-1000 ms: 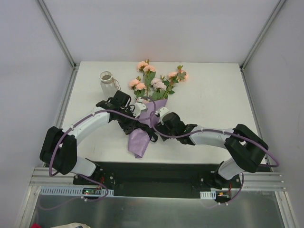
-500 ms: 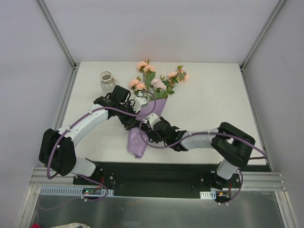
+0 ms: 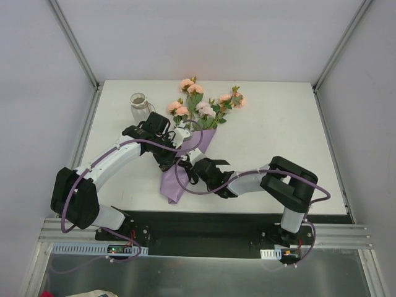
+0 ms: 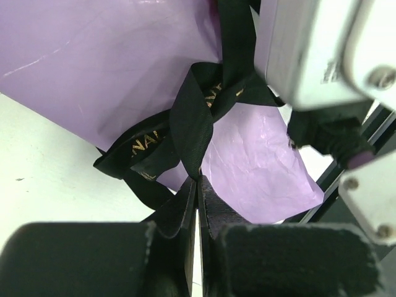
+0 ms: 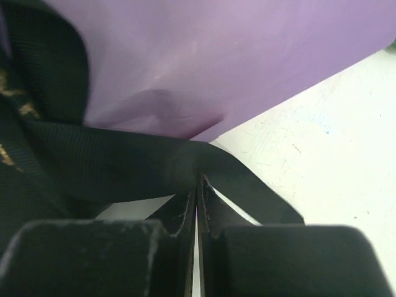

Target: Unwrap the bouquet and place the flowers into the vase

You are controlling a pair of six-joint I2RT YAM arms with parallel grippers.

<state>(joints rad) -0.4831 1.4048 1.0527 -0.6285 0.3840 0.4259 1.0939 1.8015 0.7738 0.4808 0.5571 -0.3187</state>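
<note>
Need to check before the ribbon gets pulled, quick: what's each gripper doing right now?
Left gripper: closed, pinching the black ribbon.
Right gripper: closed, pinching the black ribbon as well.

Passable table (image 3: pixel 278 124) at right of frame; bouquet (image 3: pixel 207 139), vase (image 3: pixel 138 102), left arm (image 3: pixel 114 159) and right arm (image 3: pixel 250 179) obstruct centre and upper left.

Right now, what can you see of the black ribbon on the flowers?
The black ribbon is a flat woven band with gold letters. It is looped and tied around the lilac paper cone, which lies on the table. The left gripper is shut on one strand, and the right gripper is shut on another.
</note>
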